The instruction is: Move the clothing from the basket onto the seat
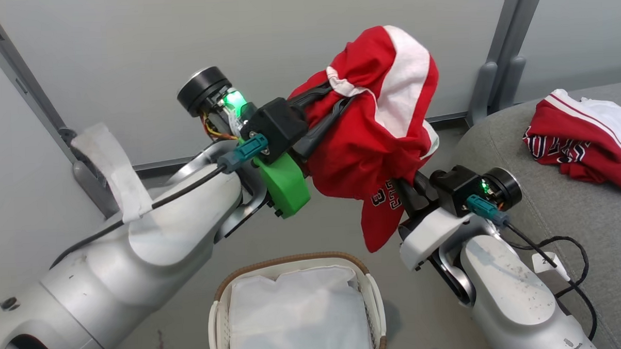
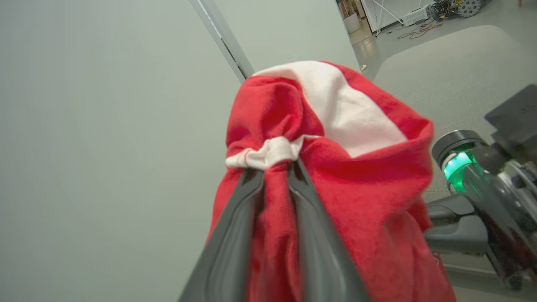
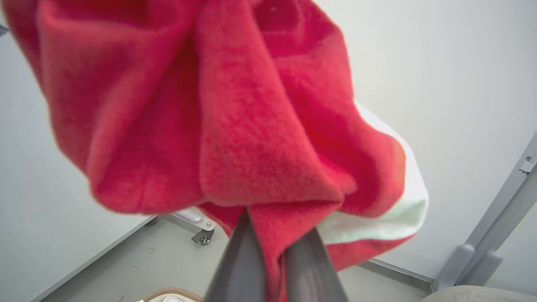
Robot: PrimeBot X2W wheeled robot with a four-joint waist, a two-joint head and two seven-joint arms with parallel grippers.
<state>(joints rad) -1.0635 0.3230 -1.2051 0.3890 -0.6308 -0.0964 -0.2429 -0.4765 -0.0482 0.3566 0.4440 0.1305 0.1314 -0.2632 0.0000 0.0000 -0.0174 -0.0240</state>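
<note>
Left forearm (image 1: 138,263) occupies the near left, angled toward the far right. Basket (image 1: 293,261) stands on the floor at near centre, between the two arms; its white liner (image 1: 299,309) lies inside, and no clothing is in it.

Left gripper (image 1: 339,97) is raised above the basket, fingers pointing right. Its jaws are nearly closed on a bunched fold of the garment (image 1: 371,141); the left wrist view shows red cloth pinched between the fingers (image 2: 235,235) and a white hem gathered at their tips.

Garment hangs in the air between the two grippers, clear of basket and seat. It is red with a broad white band and a small black-and-white print near its lower edge. One corner droops toward the floor.

Right gripper (image 3: 275,226) reaches up into the garment from below and to the right. Its jaws are fully closed on a red fold. Right forearm (image 1: 505,291) lies at the near right.

Seat (image 1: 576,227) fills the right side, well apart from the basket. Jersey (image 1: 583,144) lies crumpled on the seat, toward its far right.
</note>
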